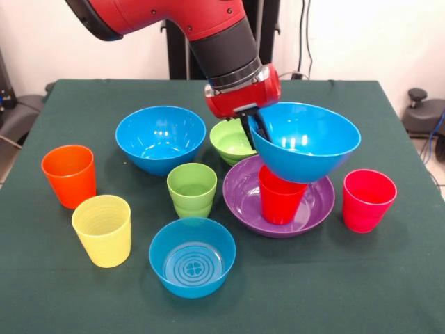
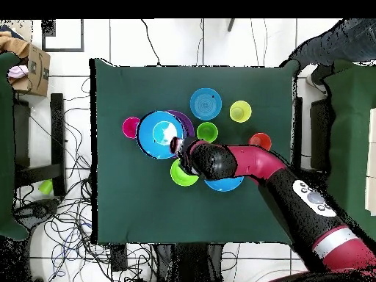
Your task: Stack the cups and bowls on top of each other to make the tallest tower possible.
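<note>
Nearest my front camera sits the small blue bowl (image 1: 192, 256) with a ringed bottom, upright on the green surface (image 1: 62, 306). My red and black arm (image 1: 208, 31) comes down from above, and its end effector (image 1: 252, 125) grips the left-side rim of a large blue bowl (image 1: 306, 142), fingers closed on that rim. That bowl is tilted and held over a red cup (image 1: 281, 196), which stands upright inside the wide purple bowl (image 1: 245, 198). A second large blue bowl (image 1: 160, 138) rests on the surface behind and to the left. I see a small green bowl (image 1: 229, 141) partly hidden behind the end effector. Of the loose cups, the pinkish-red cup (image 1: 368, 200) stands just right of the purple bowl, the orange cup (image 1: 69, 175) and yellow cup (image 1: 103, 229) stand at the left, and the light green cup (image 1: 192, 189) stands in the middle.
</note>
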Robot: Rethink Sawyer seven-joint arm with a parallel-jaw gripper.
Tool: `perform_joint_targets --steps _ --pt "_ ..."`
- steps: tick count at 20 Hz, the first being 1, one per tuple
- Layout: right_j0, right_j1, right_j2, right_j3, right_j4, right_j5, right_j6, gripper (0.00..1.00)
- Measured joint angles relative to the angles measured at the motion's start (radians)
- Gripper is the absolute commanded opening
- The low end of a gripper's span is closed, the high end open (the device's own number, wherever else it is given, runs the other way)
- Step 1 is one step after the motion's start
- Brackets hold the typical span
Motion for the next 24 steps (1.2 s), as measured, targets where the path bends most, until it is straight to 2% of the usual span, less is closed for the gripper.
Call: perform_joint_targets --steps 24 --pt "0.008 0.0 -0.04 -0.011 0.001 0.0 0.0 0.0"
